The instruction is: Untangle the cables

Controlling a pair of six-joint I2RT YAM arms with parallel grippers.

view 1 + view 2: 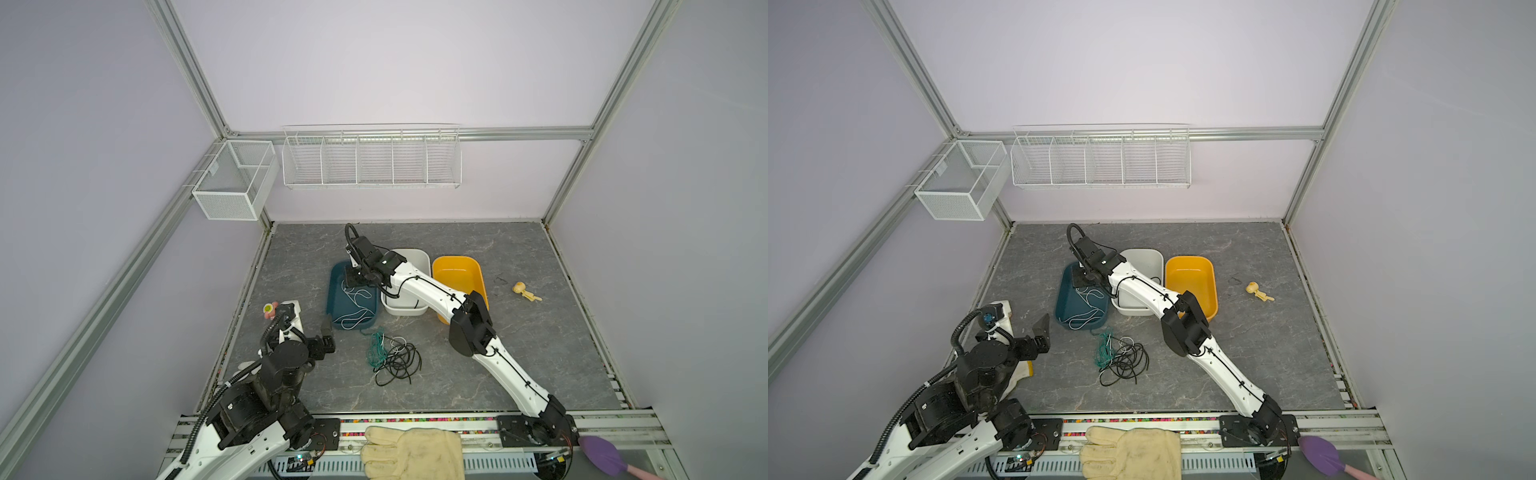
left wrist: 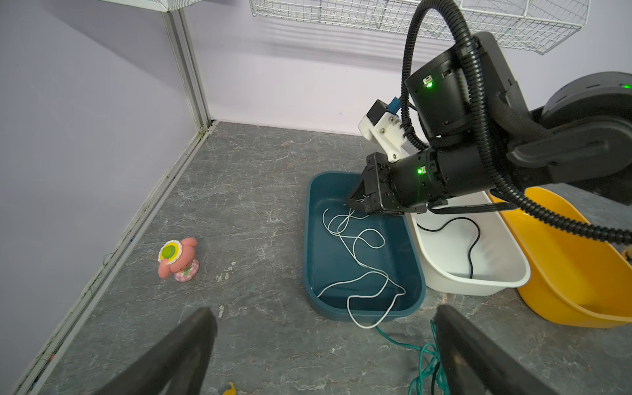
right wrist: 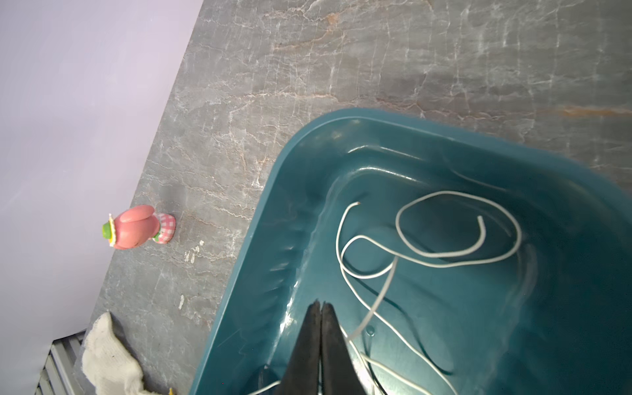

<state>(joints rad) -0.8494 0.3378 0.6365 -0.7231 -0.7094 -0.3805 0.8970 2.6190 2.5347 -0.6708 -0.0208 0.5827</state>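
Right gripper (image 3: 320, 309) pressed together in glossy teal tray (image 3: 273, 205), loopy white cable (image 3: 444, 254); left gripper (image 2: 325, 313) spread.

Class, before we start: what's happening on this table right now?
The right pincer, shut, reaches into the teal plastic bin by a loose thin white cable; whether it grips it is unclear. The left pincer hangs open beside the tangled pile of black and green cables on the grey table.
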